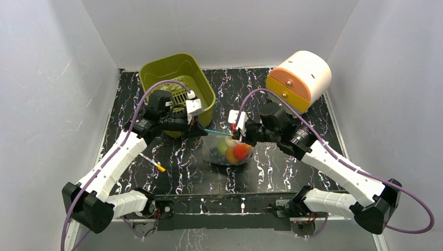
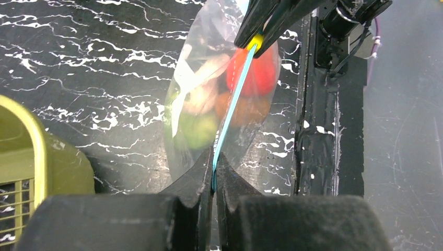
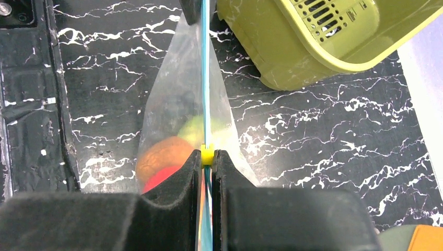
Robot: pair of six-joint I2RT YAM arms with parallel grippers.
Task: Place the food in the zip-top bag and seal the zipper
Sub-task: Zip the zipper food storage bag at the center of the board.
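The clear zip-top bag [image 1: 231,152] hangs between my two grippers over the table's middle. Inside it the food shows: a red fruit [image 1: 241,151], an orange one, a green one and dark grapes [image 1: 216,153]. The blue-teal zipper [image 1: 217,132] is stretched taut along the bag's mouth. My left gripper [image 1: 200,128] is shut on the zipper's left end [image 2: 213,166]. My right gripper [image 1: 236,134] is shut on the yellow slider of the zipper [image 3: 207,155]. In the left wrist view the zipper [image 2: 233,102] runs up to the right gripper's fingers [image 2: 261,21]. The bag [image 3: 172,120] also shows in the right wrist view.
An olive-green bin [image 1: 177,90] stands at the back left, just behind the left gripper. A cream and orange drum-shaped container [image 1: 300,79] stands at the back right. A thin yellow-tipped stick [image 1: 152,163] lies on the table at the left, by the left arm.
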